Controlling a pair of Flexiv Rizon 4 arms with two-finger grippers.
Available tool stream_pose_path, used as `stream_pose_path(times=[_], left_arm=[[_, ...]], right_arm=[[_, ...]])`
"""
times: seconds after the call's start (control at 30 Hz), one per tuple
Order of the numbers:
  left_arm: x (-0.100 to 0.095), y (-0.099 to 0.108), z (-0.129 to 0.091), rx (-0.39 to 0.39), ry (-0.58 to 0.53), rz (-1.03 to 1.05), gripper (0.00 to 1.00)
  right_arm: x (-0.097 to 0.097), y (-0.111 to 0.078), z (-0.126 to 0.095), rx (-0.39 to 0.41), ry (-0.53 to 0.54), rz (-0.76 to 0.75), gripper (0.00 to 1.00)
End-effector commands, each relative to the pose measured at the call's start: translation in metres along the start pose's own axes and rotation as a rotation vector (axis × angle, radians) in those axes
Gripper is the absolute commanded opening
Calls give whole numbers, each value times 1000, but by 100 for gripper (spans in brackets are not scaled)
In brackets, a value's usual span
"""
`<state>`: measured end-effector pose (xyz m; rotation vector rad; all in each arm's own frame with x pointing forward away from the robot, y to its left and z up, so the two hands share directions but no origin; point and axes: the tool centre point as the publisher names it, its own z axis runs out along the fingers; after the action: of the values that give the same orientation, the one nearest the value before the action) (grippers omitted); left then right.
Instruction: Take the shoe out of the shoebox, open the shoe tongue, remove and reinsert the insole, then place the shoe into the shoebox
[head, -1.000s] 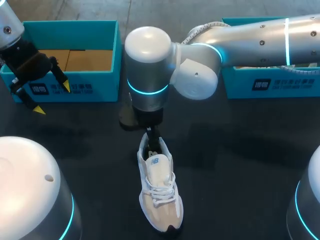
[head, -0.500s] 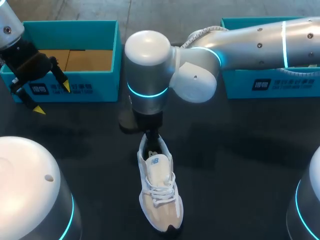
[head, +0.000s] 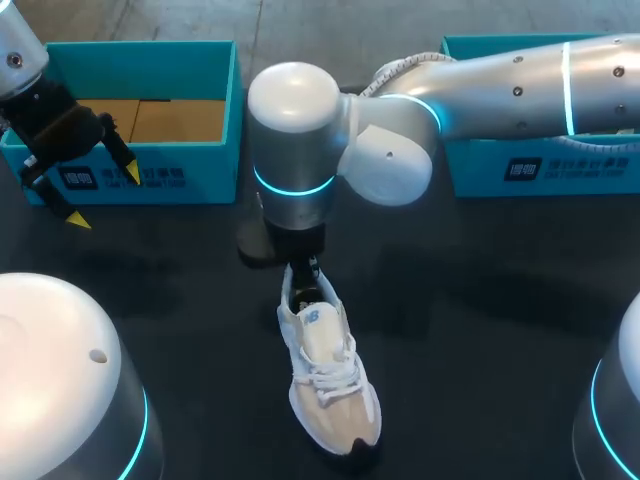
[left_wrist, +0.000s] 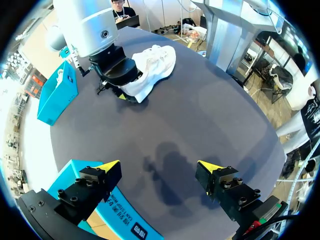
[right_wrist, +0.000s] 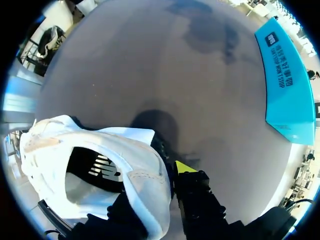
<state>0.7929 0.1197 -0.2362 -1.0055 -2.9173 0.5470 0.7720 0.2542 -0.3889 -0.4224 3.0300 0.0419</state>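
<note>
The sneaker (head: 328, 375), white and beige, lies on the dark tabletop (head: 480, 330) near the middle and outside both boxes. Its toe points toward the robot and a little to the right. The right pincer (head: 303, 268) comes down at the heel and is clamped on the heel wall, with one yellow-tipped finger outside and the other inside the opening. The left pincer (head: 105, 197) hangs at the near wall of the open teal shoebox (head: 150, 150) on the left, its fingers wide apart and holding nothing. A second teal box (head: 540, 165) stands at the right.
</note>
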Motion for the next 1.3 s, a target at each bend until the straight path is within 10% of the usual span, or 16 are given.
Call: stream_pose_path(times=[0.03, 0.7, 0.93, 1.3], left_arm=[[0, 0, 0, -2, 1, 0, 100], [0, 0, 0, -2, 1, 0, 100], [0, 0, 0, -2, 1, 0, 100], [0, 0, 0, -2, 1, 0, 100]], right_arm=[[6, -6, -22, 17, -18, 5, 0], [-14, -44, -96, 126, -59, 28, 0], [-22, -63, -120, 47, -122, 20, 0], [-22, -63, -122, 46, -128, 22, 0]])
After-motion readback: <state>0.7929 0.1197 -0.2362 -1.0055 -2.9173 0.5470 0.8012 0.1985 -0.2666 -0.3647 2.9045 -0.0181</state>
